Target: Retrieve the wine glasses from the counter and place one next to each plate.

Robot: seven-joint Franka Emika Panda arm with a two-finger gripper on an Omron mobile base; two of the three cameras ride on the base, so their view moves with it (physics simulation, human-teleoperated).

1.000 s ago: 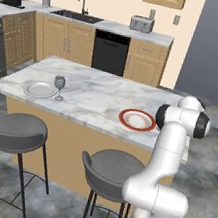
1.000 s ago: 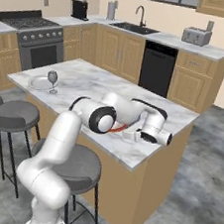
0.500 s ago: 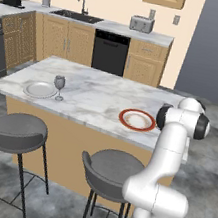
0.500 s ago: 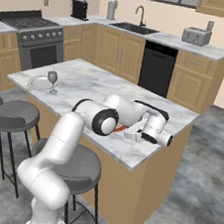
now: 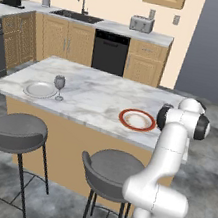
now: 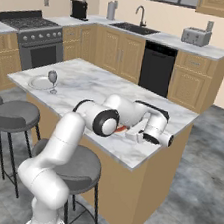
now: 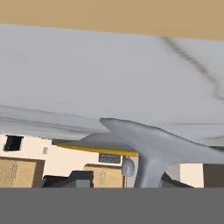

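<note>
One wine glass (image 5: 59, 86) stands on the island beside the pale grey plate (image 5: 39, 89) at the left end. The red-rimmed plate (image 5: 137, 119) lies near the right end. My gripper (image 6: 132, 135) reaches low over the marble just right of that plate. The hand view is upside down. In it a second wine glass (image 7: 151, 151) stands close up, its foot on the marble and its stem between my parted fingertips. My gripper (image 7: 127, 181) is open around that stem. The red-rimmed plate (image 7: 98, 146) shows edge-on just beyond it.
Two grey stools (image 5: 14, 127) (image 5: 113, 170) stand along the island's (image 5: 99, 86) near side. The back counter (image 5: 120, 29) carries a sink, a toaster (image 5: 142, 23) and a coffee maker, with a dishwasher below. A stove (image 6: 30, 26) sits at the left.
The arm has barely shifted over the island's right end. Both plates and the far glass stay where they were.
</note>
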